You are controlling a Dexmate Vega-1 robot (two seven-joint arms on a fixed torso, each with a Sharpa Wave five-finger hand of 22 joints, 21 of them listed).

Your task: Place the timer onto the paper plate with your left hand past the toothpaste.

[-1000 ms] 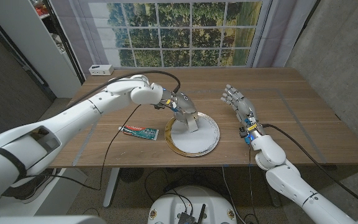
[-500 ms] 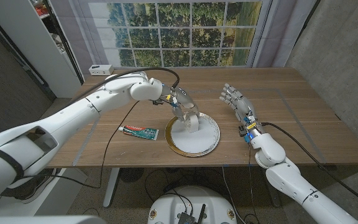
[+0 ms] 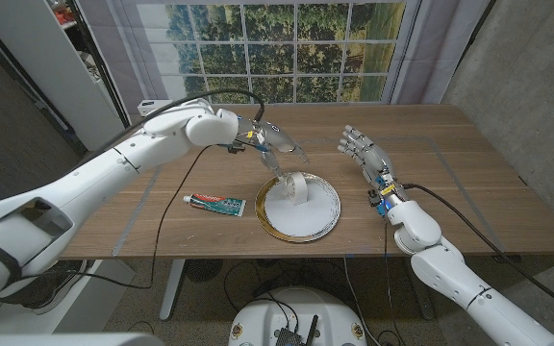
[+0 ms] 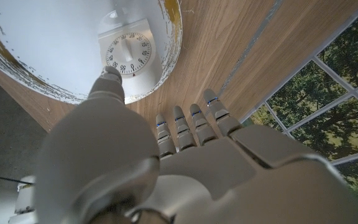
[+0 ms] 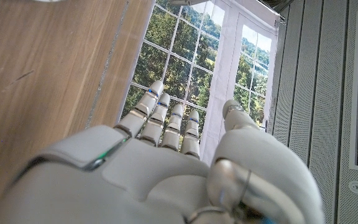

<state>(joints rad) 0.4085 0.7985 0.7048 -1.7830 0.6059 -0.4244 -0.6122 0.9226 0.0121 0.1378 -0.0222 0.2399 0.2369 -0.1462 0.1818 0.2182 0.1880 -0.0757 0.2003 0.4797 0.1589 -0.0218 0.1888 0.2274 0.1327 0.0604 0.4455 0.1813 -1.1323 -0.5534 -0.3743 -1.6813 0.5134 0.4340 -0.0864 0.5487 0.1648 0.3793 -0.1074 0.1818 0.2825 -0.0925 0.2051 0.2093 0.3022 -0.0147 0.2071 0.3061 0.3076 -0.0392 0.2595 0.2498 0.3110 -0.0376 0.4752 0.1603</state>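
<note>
Timer (image 3: 295, 186) upright on paper plate (image 3: 323, 220), near the middle. Judged light, rigid, smooth plastic; liable to tip; best taken across the flat sides, clear of dial.
Left hand (image 3: 279, 140) above and beyond plate, fingers apart, holding nothing. Right hand (image 3: 365, 155) at 3 o'clock, fingers spread, empty.
Toothpaste (image 3: 215, 203) at 9 o'clock, apart from plate; not obstructing.

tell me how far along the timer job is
Looks essentially done: the timer stands on the paper plate, with the toothpaste lying on the table beside the plate. The left hand is above the table behind the plate, fingers apart and holding nothing. The right hand waits open. Probably nothing left but parking the arm.
</note>
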